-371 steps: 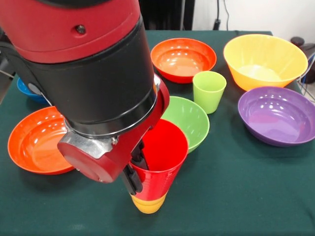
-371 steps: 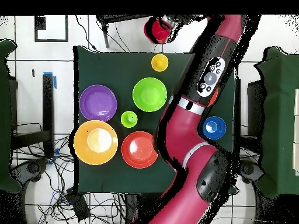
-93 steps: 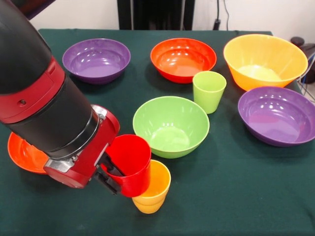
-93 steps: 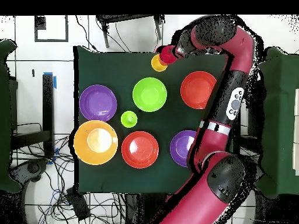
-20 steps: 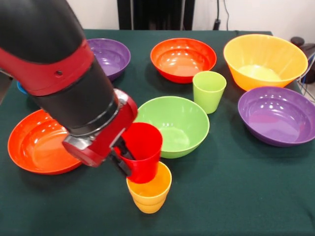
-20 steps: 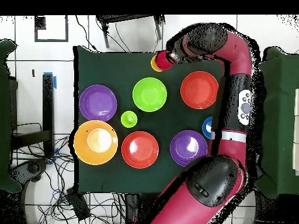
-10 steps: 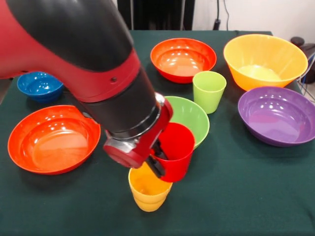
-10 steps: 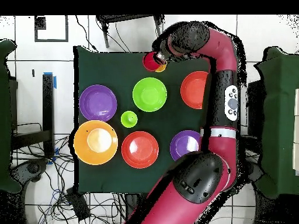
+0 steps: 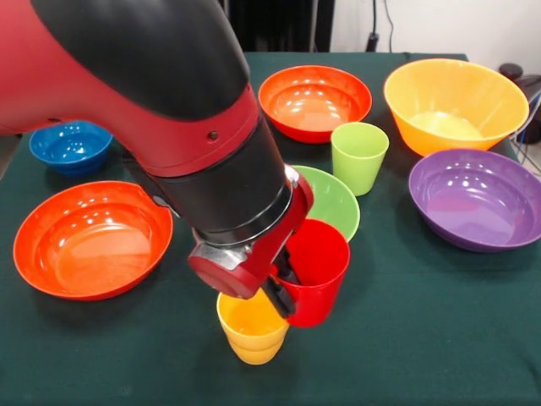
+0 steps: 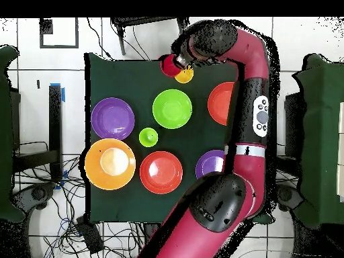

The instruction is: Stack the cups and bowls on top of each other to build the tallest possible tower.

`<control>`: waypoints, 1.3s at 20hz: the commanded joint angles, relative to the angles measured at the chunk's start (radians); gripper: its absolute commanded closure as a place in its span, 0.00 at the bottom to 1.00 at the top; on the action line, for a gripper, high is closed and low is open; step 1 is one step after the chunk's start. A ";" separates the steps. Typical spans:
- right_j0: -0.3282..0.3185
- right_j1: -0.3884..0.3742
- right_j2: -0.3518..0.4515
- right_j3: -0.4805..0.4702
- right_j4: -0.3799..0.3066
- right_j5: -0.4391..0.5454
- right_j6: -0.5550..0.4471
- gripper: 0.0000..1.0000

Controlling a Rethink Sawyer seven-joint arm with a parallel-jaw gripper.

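My gripper [image 9: 284,286] is shut on the rim of the red cup [image 9: 319,269] and holds it upright just right of the yellow cup [image 9: 252,331], which stands alone near the table's front edge. The red cup hangs slightly above the table and seems to touch the yellow cup's rim. In the overhead view the red cup [image 10: 168,65] sits beside the yellow cup [image 10: 185,74]. The green cup [image 9: 359,156] stands by the green bowl [image 9: 336,200], which is half hidden by my arm. The blue bowl [image 9: 70,146] is at the left. No stacked tower shows.
A red-orange bowl [image 9: 89,238] lies left of the arm, and another [image 9: 314,101] is at the back. The large orange bowl [image 9: 455,104] and a purple bowl [image 9: 478,200] are at the right. The second purple bowl [image 10: 209,163] shows partly in the overhead view.
The arm has swung right in the front view. The red cup moved from over the yellow cup to its right side. The blue bowl now shows.
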State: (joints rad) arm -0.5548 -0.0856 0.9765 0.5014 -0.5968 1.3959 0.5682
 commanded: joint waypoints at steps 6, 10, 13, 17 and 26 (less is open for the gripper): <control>0.022 0.038 -0.027 -0.131 -0.080 0.105 0.141 1.00; 0.009 0.029 -0.055 -0.103 -0.059 0.095 0.139 1.00; 0.001 0.024 -0.069 -0.087 -0.049 0.086 0.144 1.00; -0.007 0.017 -0.091 -0.056 -0.031 0.068 0.162 1.00; -0.005 0.008 -0.140 -0.001 0.020 0.010 0.203 1.00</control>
State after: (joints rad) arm -0.5587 -0.0852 0.9162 0.4278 -0.5823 1.3961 0.5682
